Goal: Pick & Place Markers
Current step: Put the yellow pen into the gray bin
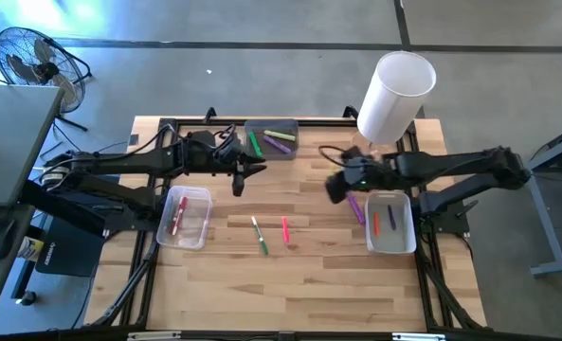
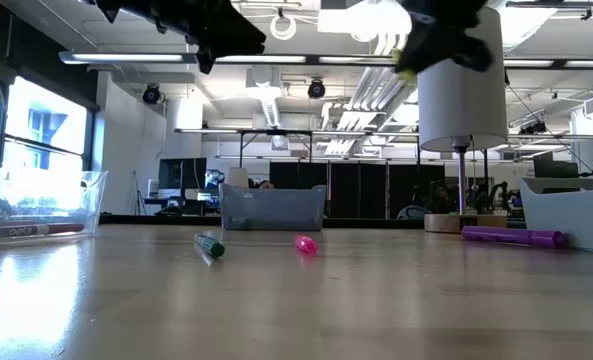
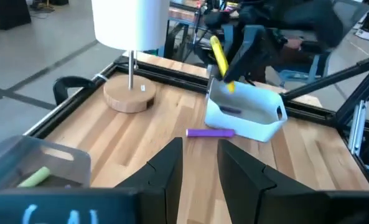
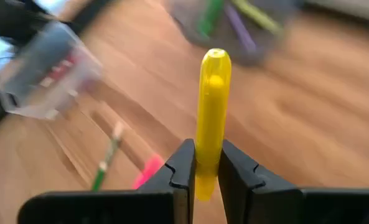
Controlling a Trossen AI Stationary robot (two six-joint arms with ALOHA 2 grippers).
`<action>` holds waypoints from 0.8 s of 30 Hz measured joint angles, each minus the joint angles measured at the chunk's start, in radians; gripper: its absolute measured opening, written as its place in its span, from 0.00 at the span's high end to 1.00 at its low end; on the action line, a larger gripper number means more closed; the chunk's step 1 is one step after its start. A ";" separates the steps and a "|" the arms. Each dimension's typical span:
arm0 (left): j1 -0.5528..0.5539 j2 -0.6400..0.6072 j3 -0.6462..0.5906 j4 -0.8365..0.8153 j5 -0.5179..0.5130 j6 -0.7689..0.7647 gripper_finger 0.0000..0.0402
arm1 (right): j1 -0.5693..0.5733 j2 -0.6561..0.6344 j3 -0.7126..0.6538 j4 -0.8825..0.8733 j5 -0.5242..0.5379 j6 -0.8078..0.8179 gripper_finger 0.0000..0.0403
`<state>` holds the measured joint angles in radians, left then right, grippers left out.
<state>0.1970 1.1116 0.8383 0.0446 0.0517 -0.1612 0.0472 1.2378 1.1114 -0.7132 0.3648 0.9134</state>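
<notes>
We hold a yellow marker (image 4: 212, 112) clamped in the right gripper (image 4: 203, 163), raised beside the right bin (image 1: 406, 237). To place it well, we centre over the right bin, lower inside its rim, then release. The left gripper (image 3: 200, 163) hangs near the rear bin (image 1: 271, 150), fingers parted and empty. A purple marker (image 3: 210, 132) lies just beside the right bin. The right bin's contents are hard to make out.

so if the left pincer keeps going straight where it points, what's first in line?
Likely the purple marker lying on the table just ahead of the left pincer, then the clear bin behind it. Depth is unclear; it is raised and may pass over.
</notes>
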 joint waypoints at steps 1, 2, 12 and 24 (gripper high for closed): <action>0.000 -0.007 0.001 -0.012 -0.003 0.000 0.76 | 0.002 -0.021 0.000 -0.067 -0.011 0.057 0.90; 0.000 -0.017 0.001 -0.036 -0.006 0.000 0.76 | 0.008 -0.038 0.000 -0.133 -0.023 0.114 0.90; -0.001 -0.029 0.001 -0.178 -0.007 -0.001 0.76 | 0.182 -0.068 -0.067 -0.583 -0.259 0.583 0.90; -0.001 -0.029 0.000 -0.195 0.012 -0.022 0.76 | 0.327 -0.067 -0.344 -0.383 -0.458 0.842 0.86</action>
<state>0.1963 1.0828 0.8387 -0.1502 0.0640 -0.1829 0.3738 1.1706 0.7679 -1.0960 -0.0936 1.7556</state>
